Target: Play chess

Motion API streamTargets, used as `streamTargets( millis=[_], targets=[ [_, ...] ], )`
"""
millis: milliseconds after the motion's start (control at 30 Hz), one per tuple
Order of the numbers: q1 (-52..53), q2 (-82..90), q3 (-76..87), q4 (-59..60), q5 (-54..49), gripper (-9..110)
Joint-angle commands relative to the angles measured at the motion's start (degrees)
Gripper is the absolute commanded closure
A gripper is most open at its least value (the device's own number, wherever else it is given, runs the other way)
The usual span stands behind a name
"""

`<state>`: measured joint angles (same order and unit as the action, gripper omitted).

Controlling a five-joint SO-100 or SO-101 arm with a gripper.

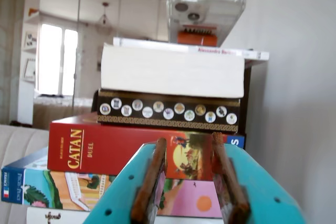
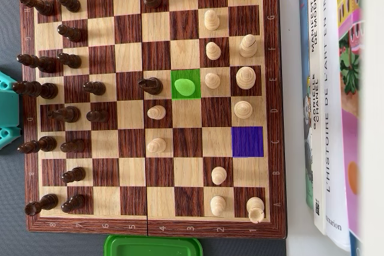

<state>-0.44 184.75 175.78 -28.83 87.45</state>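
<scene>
Your pincer (image 1: 191,179) stands open with nothing between its fingers, pointed level at a stack of books and game boxes (image 1: 157,145) straight ahead. In the overhead view its teal body shows only at the left edge; the chessboard (image 2: 150,223) spreads rightward from it, with the green-tinted piece (image 2: 185,84) mid-board and the blue-tinted square (image 2: 247,141) farther on.

Book stack (image 2: 336,106) walls board's right edge, centre squares partly occupied
</scene>
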Motion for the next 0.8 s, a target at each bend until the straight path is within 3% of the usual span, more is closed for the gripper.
streamTargets(
  millis=[0,767],
  targets=[
    [-0.3,2.6,1.5,-6.5,-0.4,88],
    [-0.4,6.9,5.2,-42.4,-0.4,88]
  ],
)
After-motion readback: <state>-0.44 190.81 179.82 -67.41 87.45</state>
